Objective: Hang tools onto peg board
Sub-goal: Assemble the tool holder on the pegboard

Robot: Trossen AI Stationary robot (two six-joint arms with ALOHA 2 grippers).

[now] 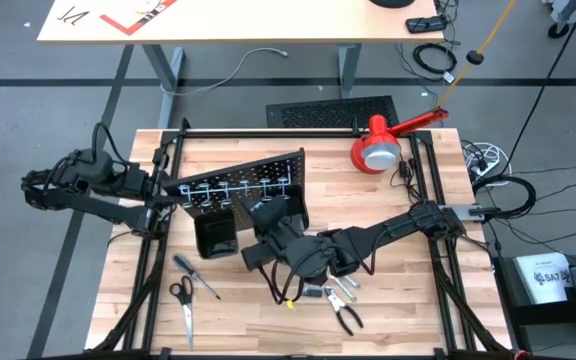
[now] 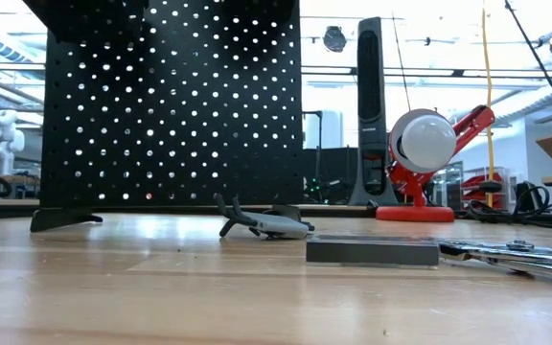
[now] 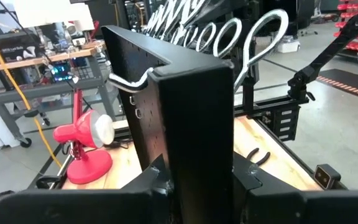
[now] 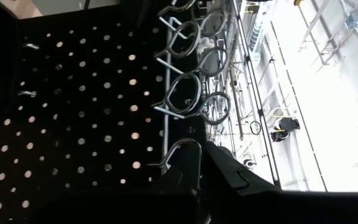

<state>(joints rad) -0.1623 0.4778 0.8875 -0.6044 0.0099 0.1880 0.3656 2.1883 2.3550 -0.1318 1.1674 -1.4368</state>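
Currently your right gripper sits closed at the board's front face, high and near the middle, its fingers pressed together close under the lowest silver ring; whether a slim tool is pinched there you cannot tell. The row of rings runs across the peg board, each ring standing out from the face, so any tool has to drop through a ring from above, long axis upright.

Nearest the table's front edge lie the scissors, with the screwdriver just behind them, both left of centre. The pliers and small metal pieces lie right of centre, close under the right arm's forearm; that arm is plainly the nearer one to them. The left pair is nearer the left arm.

Your left gripper clamps the board's left edge, its jaws narrowly parted around the panel, steadying it. A black bin hangs on the face beside the right gripper and narrows the room there.

Beyond the board the red lamp stands at the far right, well apart. Bare tabletop remains to the right front.
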